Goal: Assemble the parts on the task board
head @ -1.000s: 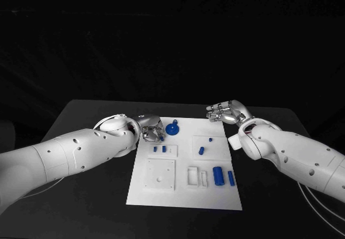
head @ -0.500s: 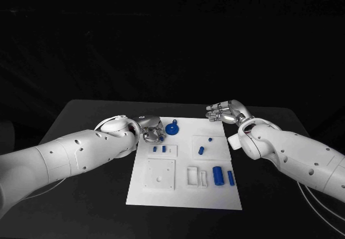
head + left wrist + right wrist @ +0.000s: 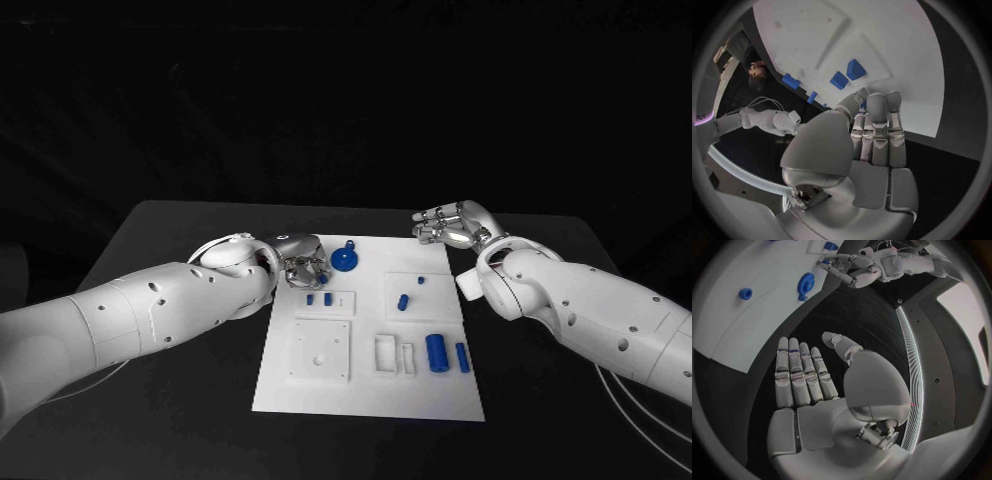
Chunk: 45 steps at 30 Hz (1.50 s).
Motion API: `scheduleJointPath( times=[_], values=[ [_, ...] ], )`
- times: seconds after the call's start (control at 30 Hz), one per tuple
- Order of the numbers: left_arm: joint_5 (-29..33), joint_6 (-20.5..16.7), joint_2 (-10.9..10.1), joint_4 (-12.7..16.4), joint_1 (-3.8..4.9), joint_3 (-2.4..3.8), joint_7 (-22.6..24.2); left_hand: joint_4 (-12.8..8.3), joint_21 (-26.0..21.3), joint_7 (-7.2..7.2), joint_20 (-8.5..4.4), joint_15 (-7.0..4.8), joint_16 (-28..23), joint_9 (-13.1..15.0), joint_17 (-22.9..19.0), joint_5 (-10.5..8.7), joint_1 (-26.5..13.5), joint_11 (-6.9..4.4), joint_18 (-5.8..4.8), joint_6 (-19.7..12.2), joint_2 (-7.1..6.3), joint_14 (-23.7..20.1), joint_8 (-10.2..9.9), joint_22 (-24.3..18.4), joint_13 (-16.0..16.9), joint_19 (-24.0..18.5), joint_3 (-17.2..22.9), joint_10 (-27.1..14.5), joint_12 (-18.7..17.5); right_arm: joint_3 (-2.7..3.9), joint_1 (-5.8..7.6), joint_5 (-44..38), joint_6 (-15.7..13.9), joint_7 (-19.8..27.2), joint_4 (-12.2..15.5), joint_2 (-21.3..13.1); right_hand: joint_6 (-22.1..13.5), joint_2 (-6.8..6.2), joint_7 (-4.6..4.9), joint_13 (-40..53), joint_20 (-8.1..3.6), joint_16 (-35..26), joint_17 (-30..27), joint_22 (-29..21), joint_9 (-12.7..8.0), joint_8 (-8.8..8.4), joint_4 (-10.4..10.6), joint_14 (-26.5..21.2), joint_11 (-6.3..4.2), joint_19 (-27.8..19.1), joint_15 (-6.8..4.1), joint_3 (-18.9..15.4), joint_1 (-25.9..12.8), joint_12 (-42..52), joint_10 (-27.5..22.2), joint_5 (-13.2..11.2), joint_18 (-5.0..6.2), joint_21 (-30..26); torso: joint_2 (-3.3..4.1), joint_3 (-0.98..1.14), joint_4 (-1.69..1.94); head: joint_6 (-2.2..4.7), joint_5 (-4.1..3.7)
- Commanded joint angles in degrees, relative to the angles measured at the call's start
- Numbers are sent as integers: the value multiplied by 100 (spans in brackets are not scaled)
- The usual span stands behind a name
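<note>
The white task board (image 3: 368, 385) lies in the middle of the black table. On it are a round blue disc with a tab (image 3: 346, 259), two small blue blocks (image 3: 319, 298), two small blue pegs (image 3: 405, 301) and two blue cylinders (image 3: 437, 353). My left hand (image 3: 302, 266) hovers at the board's far left corner, beside the disc, its fingers (image 3: 878, 131) curled, with another small blue peg at their tips; the two blocks (image 3: 848, 76) lie just past them. My right hand (image 3: 450, 225) is off the board beyond its far right corner, flat and open (image 3: 804, 382), with the disc (image 3: 806, 282) ahead of it.
White raised plates and slots (image 3: 322, 350) take up the board's near half. Bare black table (image 3: 173, 400) surrounds the board on all sides. A thin white cable (image 3: 635, 420) lies on the table under my right arm.
</note>
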Motion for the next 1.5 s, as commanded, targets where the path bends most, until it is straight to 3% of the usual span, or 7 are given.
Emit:
scheduleJointPath(
  times=[0.03,0.53,0.9,1.0,1.17,1.33,1.5],
  values=[
    [-12,2,-10,27,-35,-13,69,-54,-10,-46,27,30,-32,-7,1,-40,-14,37,73,-253,-95,-26,17,120,1,1,15,-143,27,3,-2,-13,44,57,3,0,28,8,3,-6,9,-19,-8,-8,-4,-9,-9,-39,-5,-22,9,30,-32,-13,-24,4,28,6,1,-4,0,2,1],
    [33,-274,-67,50,-36,-13,80,-80,-135,-302,164,164,-54,-28,-29,-68,23,229,192,-1498,-318,-106,-2,112,1,25,-34,-725,29,3,-2,-27,53,35,-8,-7,-1,1,6,-6,21,-19,-8,-7,-5,-8,-8,-67,6,-49,20,-64,-16,-11,-58,-1,26,7,1,-2,-2,10,9],
    [67,-382,-123,-19,-35,-6,73,-68,-232,-214,188,180,-89,-22,-80,-53,166,256,220,-1343,-287,-129,5,130,0,48,-208,-805,27,3,-3,-336,250,-38,-24,-15,209,17,-10,-7,-44,-10,-1,4,5,2,-143,131,-24,134,-50,39,77,-10,36,-81,66,51,1,-1,-4,33,6],
    [159,-516,-182,-55,-34,-1,111,-136,-186,-49,172,160,-147,-1,-107,-37,174,228,216,-828,-270,-187,33,143,-1,18,-85,-689,28,3,-3,-776,393,-79,-48,-27,366,31,-45,-6,-152,5,18,23,12,9,-223,431,-88,413,-160,88,122,-9,217,-254,94,138,-2,4,-2,47,-15],
    [727,-817,-313,-98,-9,25,226,-162,-105,120,115,84,-245,19,-146,-85,46,98,156,-308,-264,-242,81,135,2,-104,91,-197,39,2,-2,-1725,786,-216,-81,-72,715,92,-167,7,-494,267,185,196,45,60,-318,1308,-294,1202,-531,-152,268,35,692,-508,130,572,-4,6,1,88,-142],
    [2101,-1115,-456,-109,91,43,403,-76,-218,105,75,47,-604,18,-290,-98,-96,24,56,-100,-236,-268,39,85,4,-202,44,23,46,2,0,-2846,1193,-393,-54,-119,992,159,-288,5,-1054,1185,938,702,32,15,-401,2164,-498,2277,-959,-647,403,-22,1055,-623,67,1488,-1,8,-1,104,-232],
    [3840,-1299,-646,17,232,47,698,104,-673,117,101,83,-1240,15,-533,-112,-283,54,-41,-157,-237,-361,37,-211,9,-278,-115,-75,52,2,1,-3864,1464,-607,3,-150,980,163,-307,7,-1183,2617,2352,1420,28,13,-509,2135,-505,2339,-1027,-493,225,-22,993,-680,-26,2382,-6,5,8,117,-291]
  ],
)
